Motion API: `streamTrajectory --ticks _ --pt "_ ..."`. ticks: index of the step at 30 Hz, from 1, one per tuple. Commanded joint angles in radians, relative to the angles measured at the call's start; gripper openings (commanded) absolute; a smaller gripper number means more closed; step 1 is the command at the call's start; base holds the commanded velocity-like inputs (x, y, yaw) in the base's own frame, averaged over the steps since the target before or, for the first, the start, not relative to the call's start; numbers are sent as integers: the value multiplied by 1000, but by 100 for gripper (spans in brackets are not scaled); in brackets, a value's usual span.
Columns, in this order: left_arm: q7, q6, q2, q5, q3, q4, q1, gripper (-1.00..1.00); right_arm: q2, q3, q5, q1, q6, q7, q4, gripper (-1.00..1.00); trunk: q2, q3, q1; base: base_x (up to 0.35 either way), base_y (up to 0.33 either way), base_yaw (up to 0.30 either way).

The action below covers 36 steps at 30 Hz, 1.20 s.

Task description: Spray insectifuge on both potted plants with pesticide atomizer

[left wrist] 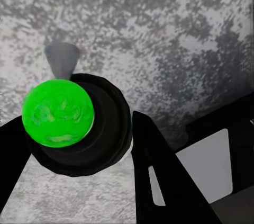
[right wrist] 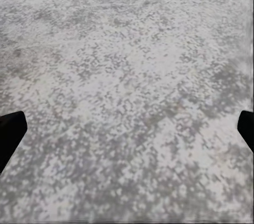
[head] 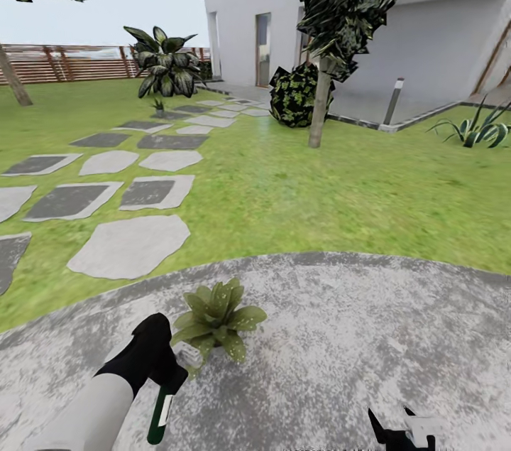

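Note:
The pesticide atomizer [head: 162,414], a slim dark green bottle with a white label strip, hangs from my left gripper [head: 165,381], which is shut on it low over the round grey patio [head: 369,337]. In the left wrist view the atomizer [left wrist: 79,128] is seen end-on with a bright green round end, a black finger [left wrist: 159,176] on either side. One potted plant [head: 216,319], a low green rosette, stands on the patio just right of that gripper. A second small plant [head: 157,106] is far off by the stepping stones. My right gripper [head: 390,415] is open above bare paving.
Grey stepping stones [head: 131,245] run across the lawn toward the house [head: 426,39]. A thin tree trunk [head: 319,110], a dark bush [head: 292,94], a grey bollard lamp [head: 392,104] and a striped agave [head: 482,128] stand ahead on the right. A big palm [head: 165,64] and slatted fence [head: 64,62] are behind.

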Motion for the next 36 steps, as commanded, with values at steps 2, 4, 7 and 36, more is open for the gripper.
streamTrajectory --ticks 2,4,7,36 --pt "-10 4 0 -9 2 -2 1 -100 0 -9 5 -1 -3 8 0 100 0 -1 0 -52 218 -294" --pt "-10 5 1 -9 2 -2 2 -100 0 -9 5 -1 -3 8 10 100 0 -1 0 -110 269 -294" --pt "-10 5 1 -9 4 -2 2 -100 0 -9 5 -1 -3 8 19 100 0 -1 0 -43 296 -222" --pt "-10 4 1 -9 2 3 3 -100 0 -9 5 -1 -3 8 20 100 0 -1 0 -1 307 -226"
